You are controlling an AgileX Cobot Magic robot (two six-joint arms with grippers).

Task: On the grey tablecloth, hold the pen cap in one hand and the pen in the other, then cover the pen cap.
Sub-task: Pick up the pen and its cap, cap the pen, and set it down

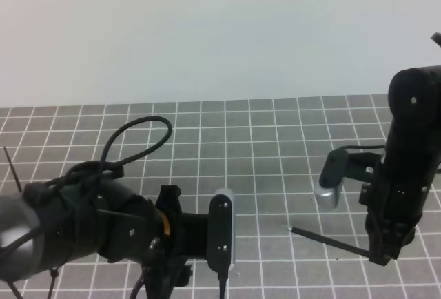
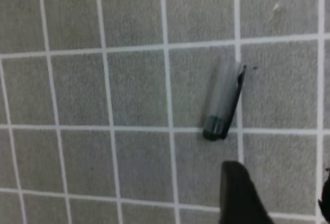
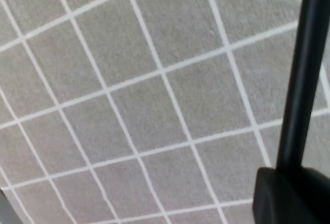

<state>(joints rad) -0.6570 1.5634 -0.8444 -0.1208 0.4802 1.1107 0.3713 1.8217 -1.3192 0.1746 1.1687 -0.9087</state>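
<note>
Cap (image 2: 223,102) lay loose on cloth (image 2: 103,79); light, slick, we judged mid-barrel best. Left gripper (image 2: 278,195) spread; right gripper (image 1: 386,252) clamped pen (image 1: 329,242).

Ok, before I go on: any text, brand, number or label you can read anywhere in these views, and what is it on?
None: no readable text in any view.
The pen cap: no print visible; the picture is soft.
The pen: plain black shaft, no marking visible.
The grey tablecloth: only white grid lines.
The arms and wrist cameras: no legible labels.
</note>
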